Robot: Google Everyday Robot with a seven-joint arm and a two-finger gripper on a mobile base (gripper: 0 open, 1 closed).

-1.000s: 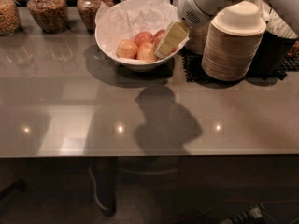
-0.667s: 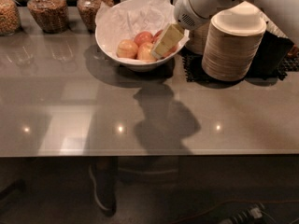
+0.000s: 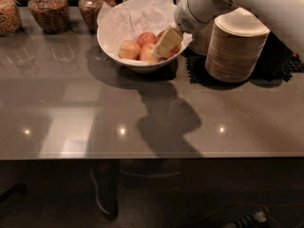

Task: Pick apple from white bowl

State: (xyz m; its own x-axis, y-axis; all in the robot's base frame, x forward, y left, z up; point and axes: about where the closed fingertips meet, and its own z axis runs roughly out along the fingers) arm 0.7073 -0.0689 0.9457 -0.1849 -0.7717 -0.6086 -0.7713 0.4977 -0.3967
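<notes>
Well, the white bowl (image 3: pixel 110 49) sits toward the far edge of the grey tabletop (image 3: pixel 142 108), around 12 o'clock from where I stand, lined with crumpled white paper (image 3: pixel 135 18) that pokes up past the rim at its 1 o'clock. Several apples lie in it. A pale yellow-pink one (image 3: pixel 129 49) is at 9 o'clock within the cluster, a rosier one (image 3: pixel 146 38) is at 12 o'clock, and another pale one (image 3: pixel 148 54) is at 6 o'clock. The apple (image 3: pixel 173 52), the reddest of them, lies on the bowl's 3 o'clock side and is largely hidden. The white arm (image 3: pixel 247 1) reaches in from 2 o'clock, and its beige pincer (image 3: pixel 164 46) slants down inside the bowl, right over that red apple and just beside the pale one at 6 o'clock. The pincer is wide open and holding nothing, but I cannot tell whether it touches the fruit. At 3 o'clock from the bowl, near it, stands a tall stack of beige disposable bowls (image 3: pixel 237 51) on a black mat (image 3: pixel 285 63). At 9 to 10 o'clock from the bowl, a row of glass jars (image 3: pixel 47 11) with brown contents lines the far edge. The arm's shadow (image 3: pixel 166 120) falls on the tabletop at 6 o'clock from the bowl, with small light reflections (image 3: pixel 122 130) on either side of it.
</notes>
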